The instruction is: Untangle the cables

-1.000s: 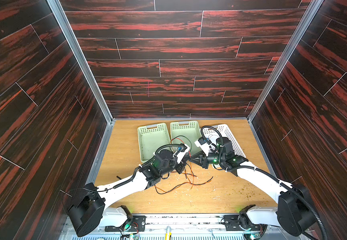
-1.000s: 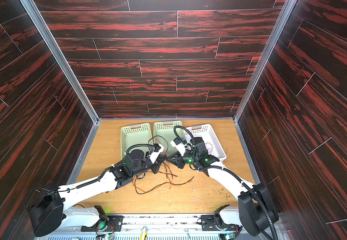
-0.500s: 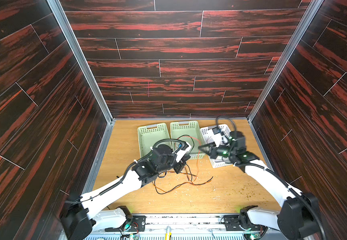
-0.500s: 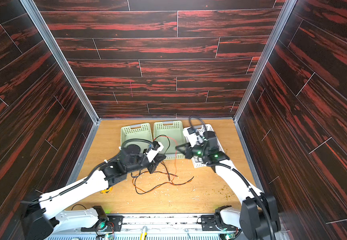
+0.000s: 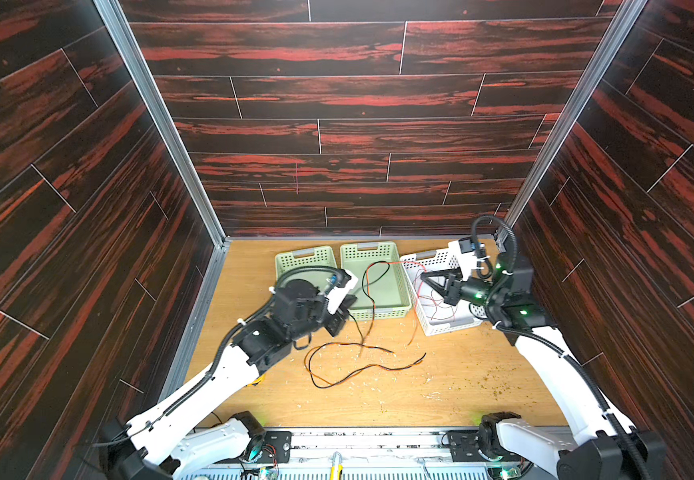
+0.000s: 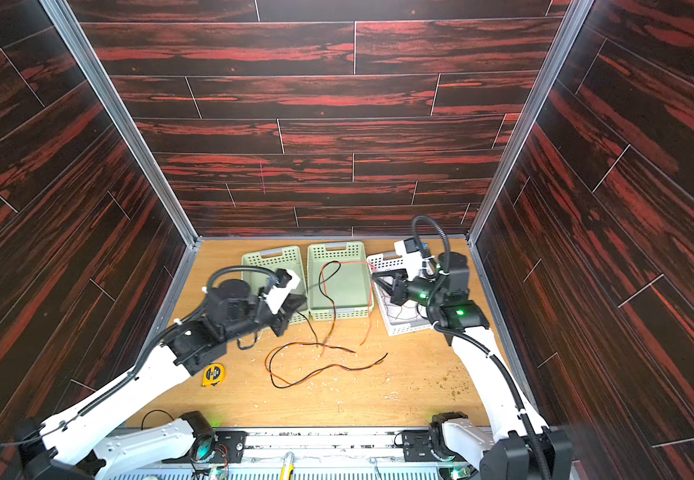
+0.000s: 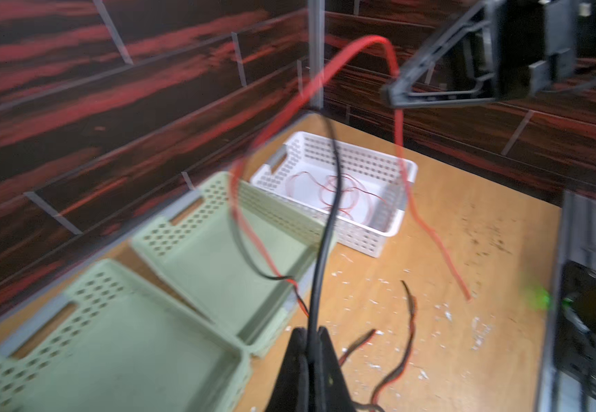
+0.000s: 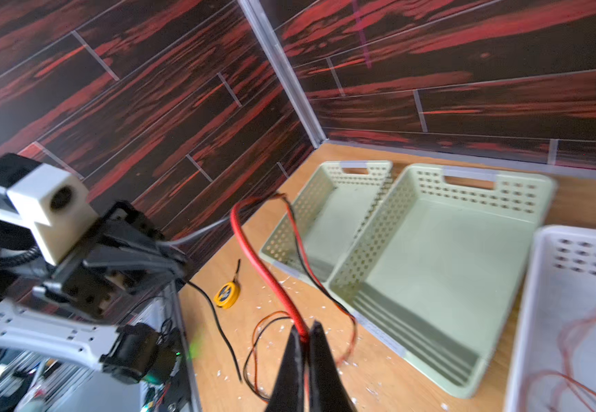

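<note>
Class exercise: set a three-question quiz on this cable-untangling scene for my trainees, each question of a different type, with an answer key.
1. True or false: the right gripper has its jaws shut on a red cable.
2. Multiple choice: the left gripper has its jaws shut on (A) a black cable, (B) a white cable, (C) a blue cable.
3. Short answer: what colour is the basket that holds the thin red wires?

Key: 1 true; 2 A; 3 white.
</note>
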You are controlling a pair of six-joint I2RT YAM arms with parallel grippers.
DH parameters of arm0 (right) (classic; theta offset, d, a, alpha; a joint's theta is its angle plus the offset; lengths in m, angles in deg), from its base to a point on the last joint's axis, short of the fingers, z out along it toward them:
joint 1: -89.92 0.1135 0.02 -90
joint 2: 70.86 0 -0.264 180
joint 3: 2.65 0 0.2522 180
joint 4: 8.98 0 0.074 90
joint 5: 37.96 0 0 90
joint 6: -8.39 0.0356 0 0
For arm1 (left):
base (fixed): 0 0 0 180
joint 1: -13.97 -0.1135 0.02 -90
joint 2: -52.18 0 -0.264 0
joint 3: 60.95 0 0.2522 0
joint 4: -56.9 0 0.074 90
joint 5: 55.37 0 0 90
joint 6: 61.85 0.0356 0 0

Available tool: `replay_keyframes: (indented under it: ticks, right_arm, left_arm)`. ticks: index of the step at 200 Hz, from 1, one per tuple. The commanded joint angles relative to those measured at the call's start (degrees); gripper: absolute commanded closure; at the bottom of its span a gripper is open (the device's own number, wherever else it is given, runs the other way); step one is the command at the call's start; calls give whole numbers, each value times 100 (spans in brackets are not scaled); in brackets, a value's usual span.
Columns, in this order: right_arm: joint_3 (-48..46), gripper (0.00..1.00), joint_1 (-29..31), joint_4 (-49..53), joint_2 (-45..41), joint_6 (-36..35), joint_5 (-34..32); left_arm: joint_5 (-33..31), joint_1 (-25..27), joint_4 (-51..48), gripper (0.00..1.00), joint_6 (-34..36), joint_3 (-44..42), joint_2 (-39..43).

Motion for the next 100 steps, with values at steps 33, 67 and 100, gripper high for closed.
replay_keyframes:
  ticks: [33,67,100]
  right_arm:
    - [234,100,-629,410,-251,-78,71]
    - [338,100,-1130,540,-226,42,129]
    - [347,100,-1557,613,-179,108,167]
  left_arm:
    - [-588,-224,-275,100,329,304,344]
    - [-927,-446,-326,100,389,432,504]
    - [-1113,-723,-278,100,332,515,638]
